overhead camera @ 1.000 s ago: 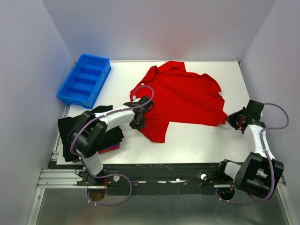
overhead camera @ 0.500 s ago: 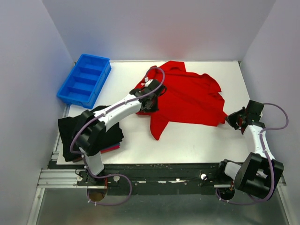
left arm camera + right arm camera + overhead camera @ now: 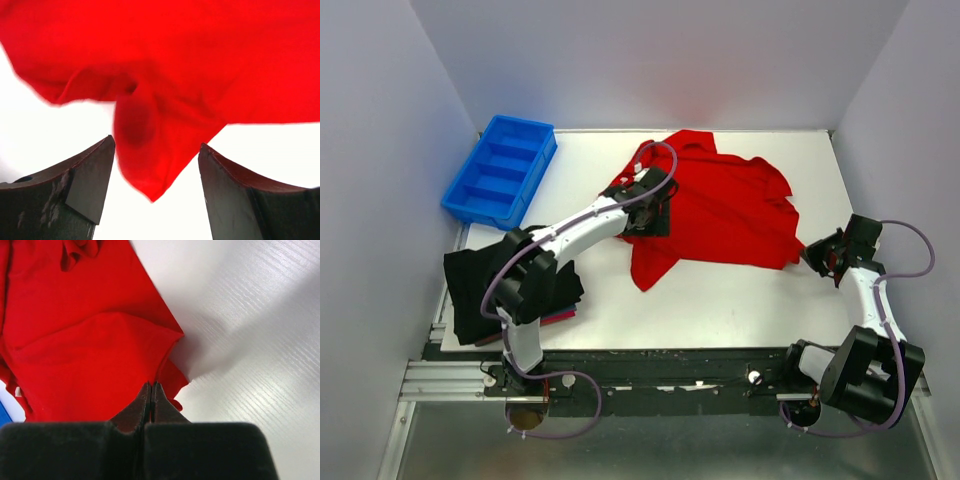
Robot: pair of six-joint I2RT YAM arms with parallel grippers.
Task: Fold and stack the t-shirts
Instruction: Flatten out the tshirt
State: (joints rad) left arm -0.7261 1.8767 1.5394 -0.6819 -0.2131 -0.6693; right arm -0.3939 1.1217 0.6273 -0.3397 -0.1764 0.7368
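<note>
At the near left edge of the white surface sits a pile of folded black cloth t-shirts. A folded dark-red one peeks out at the pile's near right side. On the near right, the right tool has its fingers pressed together, with the tips right at the near-right corner of the plain bright red cloth t-shirt. Whether any cloth is nipped between them cannot be told. Farther in, the left arm reaches past the pile to the left part of the red shirt. There the left tool has its fingers spread wide and grips nothing; in its wrist view a loose point of red cloth lies beyond the gap between them. The red shirt lies rumpled and partly spread over the middle and far part of the surface, one flap pointing toward the near edge. At the far left corner sits a blue plastic compartment bin, apart from the shirt
</note>
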